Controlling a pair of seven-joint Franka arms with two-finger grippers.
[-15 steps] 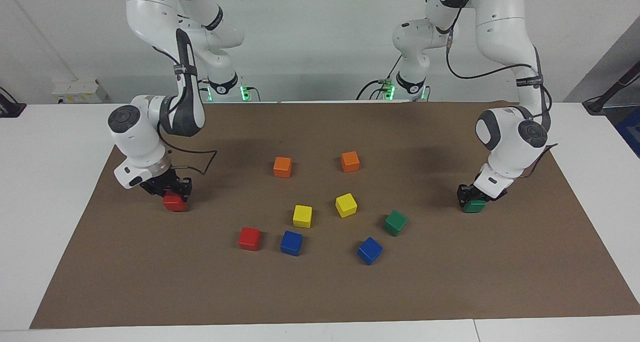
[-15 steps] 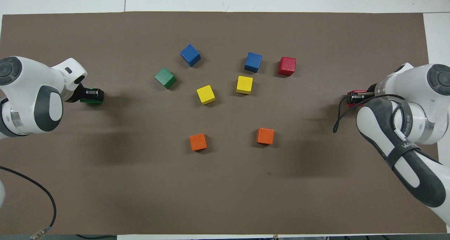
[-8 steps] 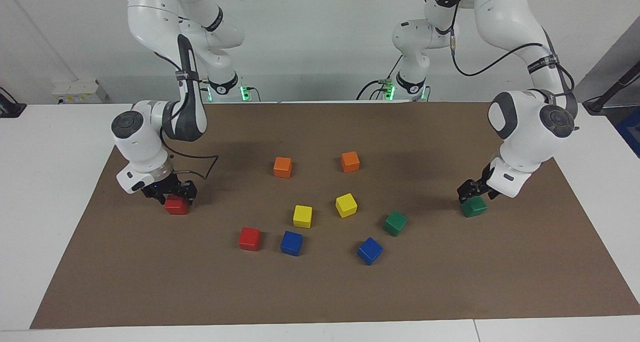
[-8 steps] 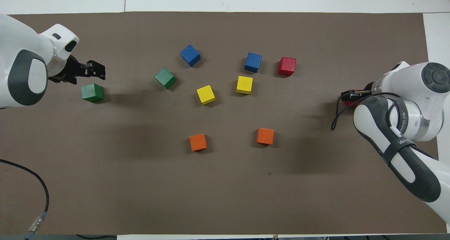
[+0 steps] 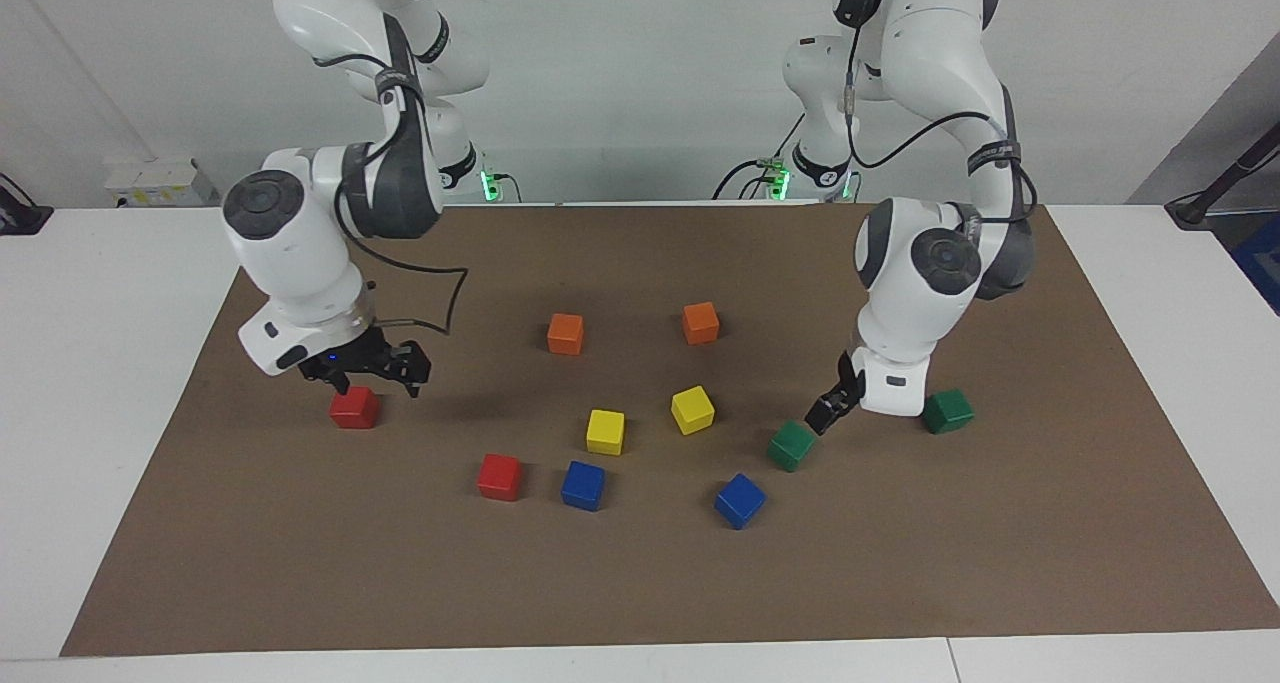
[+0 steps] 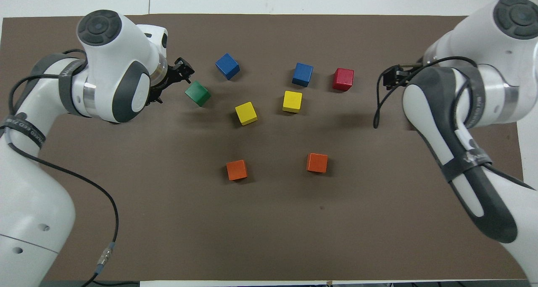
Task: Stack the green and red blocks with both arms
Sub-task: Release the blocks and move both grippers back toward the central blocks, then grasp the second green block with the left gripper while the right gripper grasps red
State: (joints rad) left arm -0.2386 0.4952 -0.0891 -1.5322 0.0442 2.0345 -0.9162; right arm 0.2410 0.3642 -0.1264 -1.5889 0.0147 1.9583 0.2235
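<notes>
One red block (image 5: 353,407) lies on the brown mat toward the right arm's end; the overhead view hides it under the right arm. The second red block (image 5: 499,476) (image 6: 343,79) lies beside a blue cube. My right gripper (image 5: 372,379) (image 6: 393,75) is open and empty, high above the mat. One green block (image 5: 947,410) lies toward the left arm's end, hidden in the overhead view. The second green block (image 5: 792,445) (image 6: 198,93) lies nearer the middle. My left gripper (image 5: 828,415) (image 6: 176,79) is open and empty, raised near this second green block.
Two orange cubes (image 5: 565,333) (image 5: 701,322) lie nearest the robots. Two yellow cubes (image 5: 605,431) (image 5: 692,409) lie in the middle. Two blue cubes (image 5: 583,485) (image 5: 739,500) lie farthest from the robots. All sit on the brown mat (image 5: 640,583).
Both grippers let go of their blocks. The left gripper rose and swung from its green block to the other green block. The right gripper lifted off the red block.
</notes>
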